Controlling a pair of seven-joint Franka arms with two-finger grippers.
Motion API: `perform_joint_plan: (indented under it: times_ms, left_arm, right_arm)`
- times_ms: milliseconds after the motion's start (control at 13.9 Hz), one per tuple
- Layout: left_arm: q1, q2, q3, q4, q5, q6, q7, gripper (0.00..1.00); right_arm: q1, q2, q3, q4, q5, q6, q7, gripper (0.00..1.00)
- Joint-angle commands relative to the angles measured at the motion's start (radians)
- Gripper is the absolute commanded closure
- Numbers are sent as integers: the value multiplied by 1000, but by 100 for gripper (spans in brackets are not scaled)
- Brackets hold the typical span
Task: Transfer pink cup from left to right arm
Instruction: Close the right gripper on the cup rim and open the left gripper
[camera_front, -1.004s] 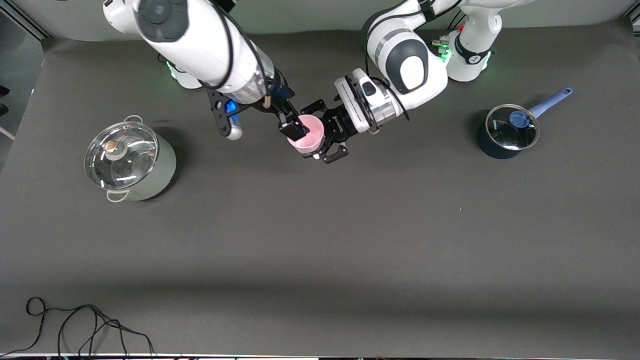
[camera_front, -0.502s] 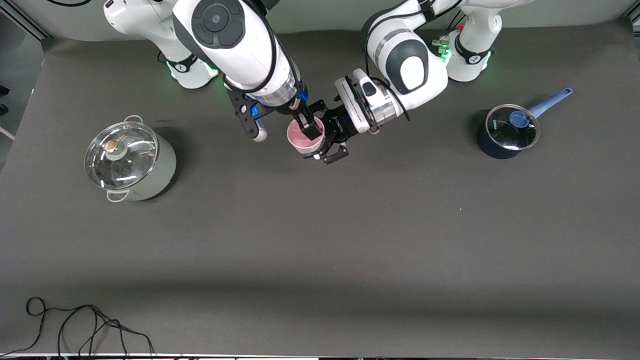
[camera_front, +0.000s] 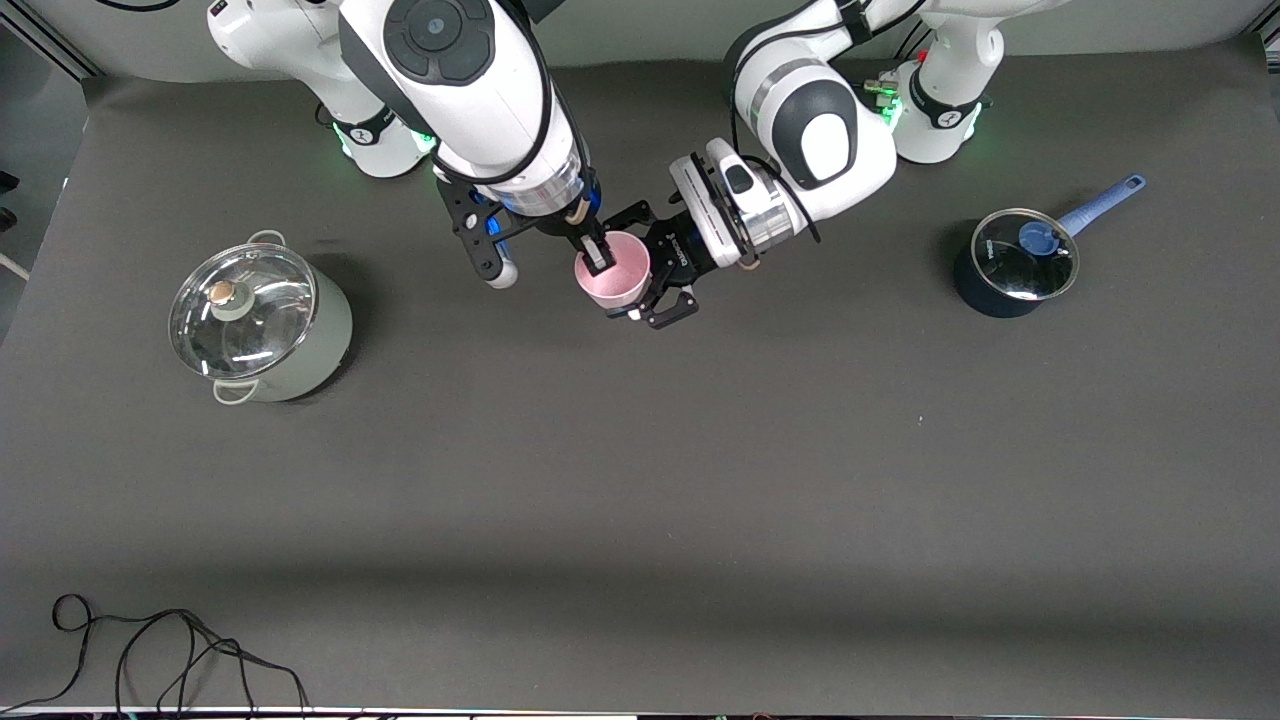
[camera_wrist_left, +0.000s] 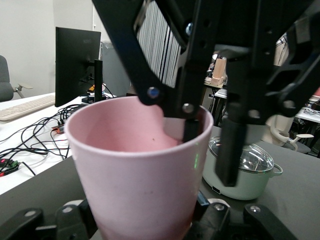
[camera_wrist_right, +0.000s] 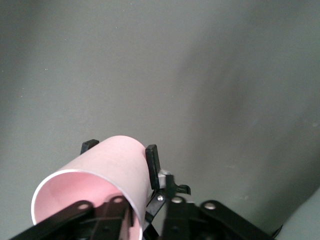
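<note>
The pink cup hangs upright over the middle of the table, toward the robots' bases. My left gripper is shut on the cup's lower body from the side. In the left wrist view the cup fills the frame between the left gripper fingers. My right gripper comes down from above onto the rim. One of its fingers is outside the wall and the other is inside, closing on the wall. The right wrist view shows the cup with the right gripper at its rim.
A pale green pot with a glass lid stands toward the right arm's end of the table. A dark blue saucepan with a glass lid and blue handle stands toward the left arm's end. A black cable lies at the table's near edge.
My right arm came down over the cup and its gripper reached the rim, where the fingers are now closing on the wall. The left gripper and cup stayed still.
</note>
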Motion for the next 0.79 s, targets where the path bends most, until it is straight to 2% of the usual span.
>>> perform_joint_plan:
  times_ms: [0, 215, 287, 502, 646, 717]
  left_arm:
    - [-16, -4, 11, 13, -20, 18, 3, 62]
    - [-16, -4, 11, 13, -20, 18, 3, 59]
    - [-16, -4, 11, 14, -18, 18, 3, 53]
    - [-13, 2, 11, 14, -18, 17, 2, 20]
    - [-10, 10, 11, 14, -18, 17, 2, 7]
    - [-8, 11, 12, 14, -18, 15, 2, 5]
  right_arm:
    - [1, 0, -7, 29, -15, -28, -21, 100]
    - [-2, 0, -13, 31, -12, -28, -50, 100]
    - [-3, 0, -14, 32, -12, -28, -56, 100]
    - [-6, -9, -21, 34, -9, -30, -73, 100]
    - [-25, -27, -22, 34, -7, -34, -130, 100]
    - [-34, -39, -22, 34, -7, -41, -157, 100]
